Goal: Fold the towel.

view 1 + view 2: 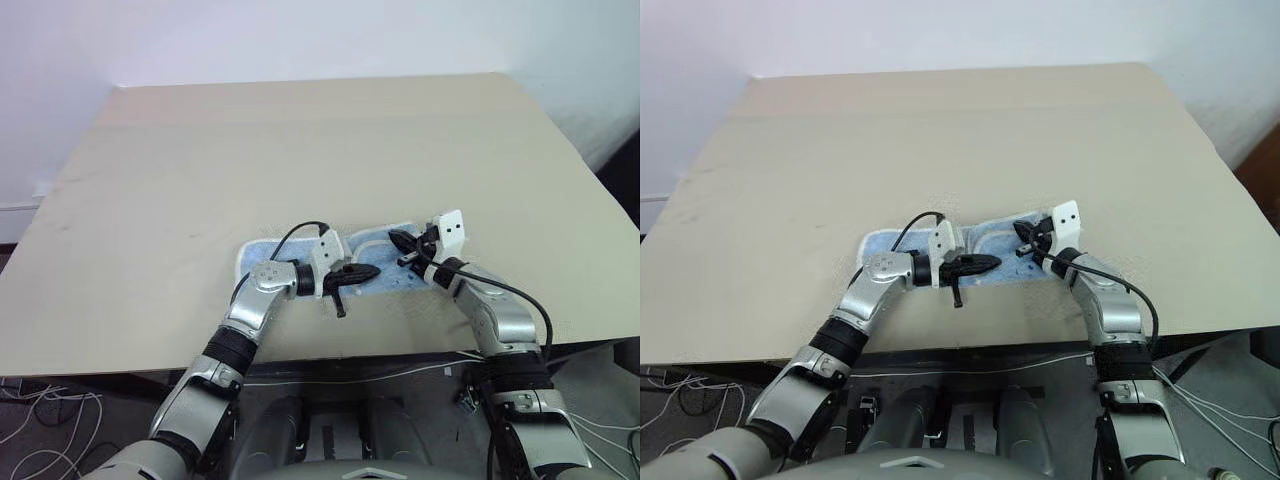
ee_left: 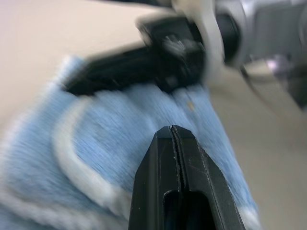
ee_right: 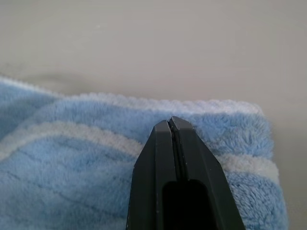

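towel [image 1: 300,262]: lying mostly flat near the table's [image 1: 150,200] near edge, about midway along it | left gripper [image 1: 372,271]: hovering over it, fingers pressed together, empty | right gripper [image 1: 396,238]: pinched closed, empty, hovering at its far edge

We see bare table [image 1: 300,150] on every side of the towel [image 1: 995,245], open far ahead and to both sides; over the towel itself the two arms crowd together, left gripper [image 1: 372,270] near right gripper [image 1: 397,238]
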Robot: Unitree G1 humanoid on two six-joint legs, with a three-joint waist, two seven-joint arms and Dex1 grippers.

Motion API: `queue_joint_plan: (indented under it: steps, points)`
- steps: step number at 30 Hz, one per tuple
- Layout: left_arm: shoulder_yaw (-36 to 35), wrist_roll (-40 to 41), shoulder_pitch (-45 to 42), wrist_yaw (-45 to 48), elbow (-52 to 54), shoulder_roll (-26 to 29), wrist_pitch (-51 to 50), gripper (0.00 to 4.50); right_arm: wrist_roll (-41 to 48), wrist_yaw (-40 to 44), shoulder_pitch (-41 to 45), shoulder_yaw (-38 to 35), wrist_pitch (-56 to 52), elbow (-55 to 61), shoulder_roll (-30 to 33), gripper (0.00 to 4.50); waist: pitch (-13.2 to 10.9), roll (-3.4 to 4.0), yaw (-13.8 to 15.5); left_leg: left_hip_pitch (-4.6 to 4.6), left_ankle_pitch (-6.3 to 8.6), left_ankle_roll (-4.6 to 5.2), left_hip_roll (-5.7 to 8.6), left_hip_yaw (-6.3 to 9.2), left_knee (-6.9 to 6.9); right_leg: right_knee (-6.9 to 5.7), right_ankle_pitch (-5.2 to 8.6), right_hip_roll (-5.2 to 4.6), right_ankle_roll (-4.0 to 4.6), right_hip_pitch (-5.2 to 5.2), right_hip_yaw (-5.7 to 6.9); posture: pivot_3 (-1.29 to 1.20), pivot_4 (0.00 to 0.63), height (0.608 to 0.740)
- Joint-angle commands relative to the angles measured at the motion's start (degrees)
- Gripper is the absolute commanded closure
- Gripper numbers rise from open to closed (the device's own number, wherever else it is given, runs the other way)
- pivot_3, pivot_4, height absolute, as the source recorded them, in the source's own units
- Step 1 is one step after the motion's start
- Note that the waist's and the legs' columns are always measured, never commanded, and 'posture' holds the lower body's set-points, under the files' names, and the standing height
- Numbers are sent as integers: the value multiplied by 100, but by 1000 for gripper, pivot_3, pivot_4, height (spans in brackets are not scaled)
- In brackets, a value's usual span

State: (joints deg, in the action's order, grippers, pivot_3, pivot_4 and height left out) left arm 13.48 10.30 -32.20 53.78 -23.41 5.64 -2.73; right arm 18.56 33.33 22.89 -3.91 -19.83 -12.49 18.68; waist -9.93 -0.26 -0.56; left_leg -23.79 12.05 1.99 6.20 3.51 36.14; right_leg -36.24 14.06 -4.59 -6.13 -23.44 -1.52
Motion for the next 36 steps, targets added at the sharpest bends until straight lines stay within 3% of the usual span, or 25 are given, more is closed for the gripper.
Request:
queue_joint_plan:
  steps: [1, 2, 5, 11, 12, 16, 17, 21, 30, 34, 36]
  points:
    - [-453, 287, -387, -362, 494, 11, -286, 3629, 397, 494, 267, -67, -338, 547, 217, 4500, -1, 0, -5, -1, -1, 1, 0, 0, 0, 0, 0, 0, 0, 0, 0, 0, 150, 740]
    - [-576, 392, -476, -437, 571, 12, -415, 3303, 529, 641, 299, -83, -438, 726, 277, 4500, -2, 0, -5, -2, -3, 5, 0, 0, 0, -1, 0, 1, 0, -3, 1, 0, 150, 740]
    - [-1049, 685, -843, -818, 789, 107, -836, 2242, 951, 1082, 515, -147, -783, 1261, 547, 3898, -4, -1, -15, -8, -5, 8, 0, 0, -2, 0, 0, 2, -1, -8, 2, 0, 150, 740]
    - [-1614, 904, -1088, -1035, 1230, 856, -1373, 138, 683, 1536, 1106, 141, -723, 1018, 986, 1860, -4, -2, -17, -10, -6, 9, -1, 1, -6, 0, 0, 6, -1, -13, 3, 0, 150, 740]
    - [-1697, 859, -1130, -1119, 1192, 1009, -1412, 0, 615, 1633, 1147, 213, -667, 954, 1042, 1503, -4, -2, -14, -11, -6, 9, -1, 1, -6, 1, 1, 6, -1, -14, 3, 0, 150, 740]
    - [-2019, 747, -1156, -1320, 983, 1674, -1497, 0, 506, 1922, 1300, 346, -519, 746, 1110, 114, -6, -5, -9, -15, -6, 9, 2, 1, -4, 3, 0, 2, -1, -15, 3, 0, 150, 740]
    - [-2142, 849, -1123, -1379, 988, 1789, -1671, 0, 505, 1982, 1330, 350, -492, 712, 1104, 19, -6, -5, -9, -15, -5, 8, 2, 0, -4, 3, 0, 2, -1, -16, 2, 0, 150, 740]
    - [-2581, 1376, -626, -1603, 1557, 2091, -2779, 0, 472, 2112, 1412, 404, -477, 596, 1073, 19, -6, -4, -18, -18, -2, 3, 2, 1, -8, 3, 0, 2, -1, -22, 2, 0, 150, 740]
    - [-4145, 3273, 717, -2737, 3550, 2613, -6937, 0, 255, 2472, 1425, 650, -245, 527, 1105, 19, -9, -8, -24, -31, 1, -2, -1, 1, -6, -3, 0, 3, -1, -45, 0, 0, 150, 740]
    - [-5263, 3874, 888, -3211, 4064, 2299, -8617, 0, 158, 2536, 1457, 736, -110, 365, 1031, 19, -9, -8, -12, -30, 1, -4, 0, 1, -5, -3, 0, 3, -1, -58, 2, 0, 150, 740]
    - [-5661, 4422, 1079, -3503, 4281, 2027, -8941, 0, 124, 2531, 1458, 775, -51, 306, 984, 19, -9, -8, -12, -31, 1, -4, 1, 1, -4, -2, 0, 3, -1, -57, 2, 0, 150, 740]
